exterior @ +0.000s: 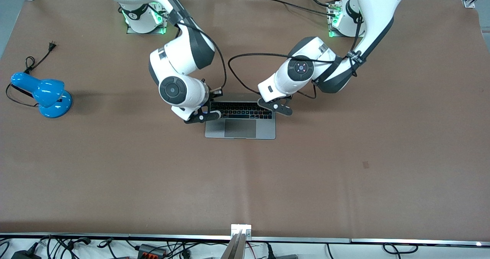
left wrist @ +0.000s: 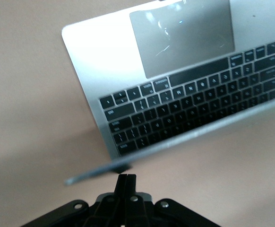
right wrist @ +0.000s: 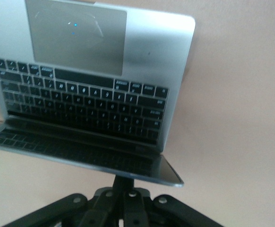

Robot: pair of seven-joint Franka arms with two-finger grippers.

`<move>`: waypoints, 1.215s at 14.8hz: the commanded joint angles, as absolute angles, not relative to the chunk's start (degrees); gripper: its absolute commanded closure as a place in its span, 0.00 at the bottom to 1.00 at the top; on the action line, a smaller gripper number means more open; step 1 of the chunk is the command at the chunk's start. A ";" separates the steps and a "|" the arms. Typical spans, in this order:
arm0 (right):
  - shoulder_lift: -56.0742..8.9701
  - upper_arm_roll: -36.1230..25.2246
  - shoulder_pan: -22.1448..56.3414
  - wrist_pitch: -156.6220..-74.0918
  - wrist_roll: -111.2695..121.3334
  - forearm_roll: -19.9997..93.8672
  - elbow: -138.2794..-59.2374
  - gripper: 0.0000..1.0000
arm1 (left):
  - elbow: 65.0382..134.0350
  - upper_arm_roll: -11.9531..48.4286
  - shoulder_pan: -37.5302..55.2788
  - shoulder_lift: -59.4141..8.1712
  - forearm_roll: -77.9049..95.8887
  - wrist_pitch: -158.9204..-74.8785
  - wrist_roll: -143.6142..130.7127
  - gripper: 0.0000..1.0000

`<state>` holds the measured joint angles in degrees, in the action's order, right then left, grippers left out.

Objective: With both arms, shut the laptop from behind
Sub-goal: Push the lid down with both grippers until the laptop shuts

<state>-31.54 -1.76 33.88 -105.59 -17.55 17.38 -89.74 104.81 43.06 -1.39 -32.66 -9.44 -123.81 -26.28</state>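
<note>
The silver-grey laptop (exterior: 240,128) lies in the middle of the table, open, with its lid tilted over the black keyboard. My left gripper (exterior: 276,105) is shut, and its fingertips (left wrist: 127,182) touch the lid's top edge at the corner toward the left arm's end. My right gripper (exterior: 204,115) is shut, and its fingertips (right wrist: 130,182) press against the back of the lid at the corner toward the right arm's end. The keyboard and trackpad show in the left wrist view (left wrist: 109,56) and the right wrist view (right wrist: 147,52). The dark screen reflects the keys.
A blue desk lamp (exterior: 46,94) with a black cord and plug (exterior: 51,44) stands toward the right arm's end of the table. Brown table surface (exterior: 245,182) stretches from the laptop to the edge nearest the front camera.
</note>
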 commanded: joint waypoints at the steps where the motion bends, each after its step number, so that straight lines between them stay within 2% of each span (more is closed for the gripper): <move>1: -35.41 -1.76 33.05 -107.30 -17.75 15.82 -86.49 1.00 | 100.56 42.98 -0.53 -37.43 -12.92 -123.49 -27.42 1.00; 7: -39.98 -1.85 32.70 -114.60 -17.58 14.94 -86.40 1.00 | 95.89 41.23 2.28 -44.03 -18.72 -124.10 -29.00 1.00; 9: -41.04 -1.85 32.70 -116.62 -17.67 14.94 -86.39 1.00 | 95.89 36.85 5.26 -44.64 -18.72 -128.39 -29.00 1.00; 12: -43.06 -1.85 32.70 -119.17 -17.75 12.92 -86.22 1.00 | 95.54 32.70 9.40 -45.44 -18.63 -129.73 -28.92 1.00; 18: -45.00 -1.85 32.70 -122.87 -17.75 12.83 -86.22 1.00 | 95.54 32.34 9.49 -46.93 -18.72 -132.10 -28.92 1.00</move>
